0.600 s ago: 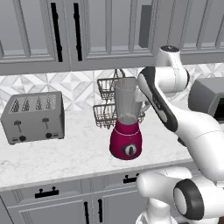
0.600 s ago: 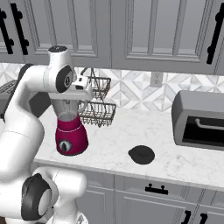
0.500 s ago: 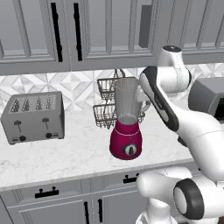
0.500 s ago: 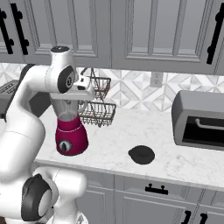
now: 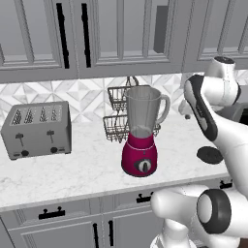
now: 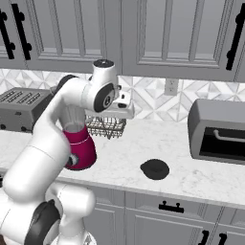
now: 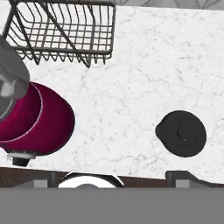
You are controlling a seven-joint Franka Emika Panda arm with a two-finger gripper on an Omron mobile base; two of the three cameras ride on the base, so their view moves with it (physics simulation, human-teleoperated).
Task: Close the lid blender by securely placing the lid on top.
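Lying flat on the marble counter (image 7: 131,100), the lid (image 7: 181,133) sat at the right of the hand view, well apart from the blender (image 5: 141,131) at centre frame in the left base view, whose jar stood uncovered. It looked light, stiff and low, so you would likely have done best pinching it across the rim or by the small raised centre. The gripper was open, you could tell.
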